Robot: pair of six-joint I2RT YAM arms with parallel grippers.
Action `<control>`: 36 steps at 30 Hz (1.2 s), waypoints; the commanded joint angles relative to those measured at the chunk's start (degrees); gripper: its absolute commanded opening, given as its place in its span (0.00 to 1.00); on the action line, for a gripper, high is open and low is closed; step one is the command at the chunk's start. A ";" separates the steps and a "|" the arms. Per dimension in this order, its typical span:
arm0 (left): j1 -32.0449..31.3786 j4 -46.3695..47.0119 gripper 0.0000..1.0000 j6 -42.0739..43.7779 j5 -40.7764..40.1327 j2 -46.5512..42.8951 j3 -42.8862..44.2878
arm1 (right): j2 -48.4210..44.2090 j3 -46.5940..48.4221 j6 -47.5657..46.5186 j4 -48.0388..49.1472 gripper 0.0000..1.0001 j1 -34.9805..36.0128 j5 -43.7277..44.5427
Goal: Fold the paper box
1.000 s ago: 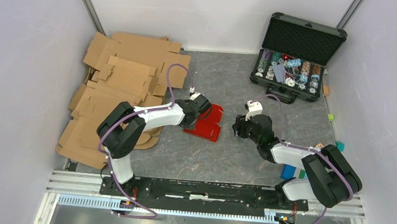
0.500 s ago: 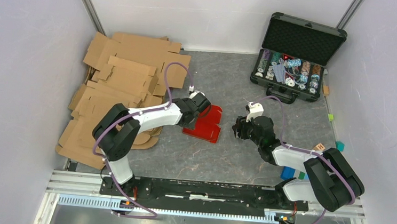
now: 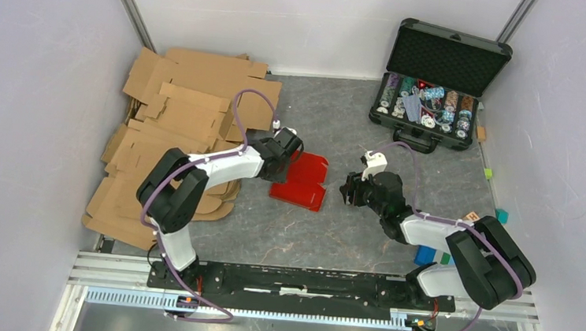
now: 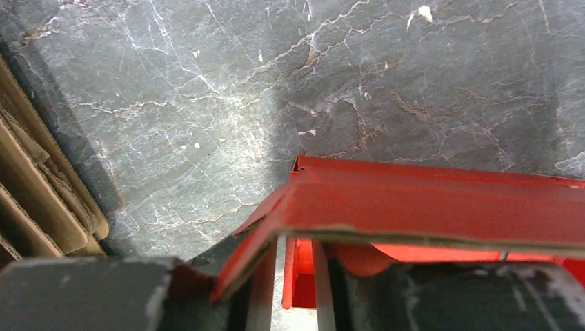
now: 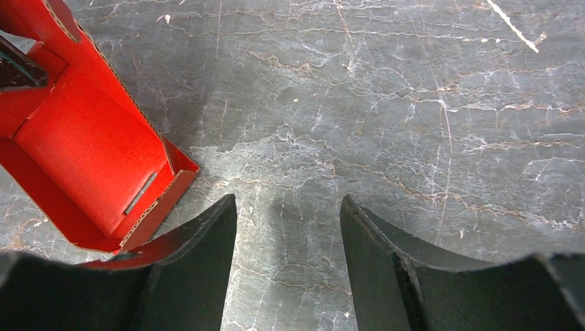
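Left claw [image 4: 298, 293] slightly open by paper box [image 3: 302, 180] flap at 9 o'clock edge, likely raising wall. Right claw [image 5: 286, 231] wide, empty, at box's 3 o'clock, ready to brace.

This is a robotics lab test cell: plain white walls [image 3: 36, 74] and aluminium posts [image 3: 132, 10] enclose a dark marbled table [image 3: 324, 231]. A left arm [image 3: 218, 167] and a right arm [image 3: 427, 227] are bolted to a black mounting bar [image 3: 304, 281]. Mixed props lie about: brown cardboard sheets [image 3: 184, 102], a case of poker chips [image 3: 438, 82] and a blue block [image 3: 425, 255].
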 commanded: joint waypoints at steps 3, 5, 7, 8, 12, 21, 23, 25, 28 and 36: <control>-0.04 2.31 0.29 2.59 -0.29 1.69 0.36 | 1.18 0.02 0.78 2.97 0.62 0.67 -0.86; -0.09 2.39 0.23 2.64 -0.34 2.23 0.46 | 1.20 0.05 0.85 3.07 0.62 0.77 -0.87; -0.08 2.40 0.14 2.70 -0.69 2.62 0.46 | 1.19 0.07 0.79 3.12 0.62 0.79 -0.86; -0.13 2.40 0.10 2.71 -0.74 2.68 0.46 | 1.27 0.05 0.78 3.17 0.62 0.78 -0.87; -0.21 2.49 0.03 2.74 -0.79 2.48 0.20 | 1.94 0.09 1.01 3.36 0.63 0.97 -0.87; -0.23 3.01 0.34 2.80 0.29 -1.59 -1.61 | 3.25 -0.84 2.65 7.27 0.71 1.14 -5.55; -0.24 3.20 0.39 2.89 0.68 -2.91 -2.11 | 3.02 -2.10 3.14 10.14 0.76 1.13 -7.59; -0.23 3.19 0.40 3.07 1.05 -3.98 -2.47 | 3.56 -2.41 3.73 11.84 0.76 1.07 -9.58; -0.22 3.34 0.40 3.40 1.54 -4.35 -2.96 | 5.85 -1.32 4.78 12.60 0.76 1.11 -12.01; -0.04 8.00 0.36 3.68 2.20 -4.31 -5.80 | 6.02 -0.56 4.85 11.78 0.72 0.70 -9.37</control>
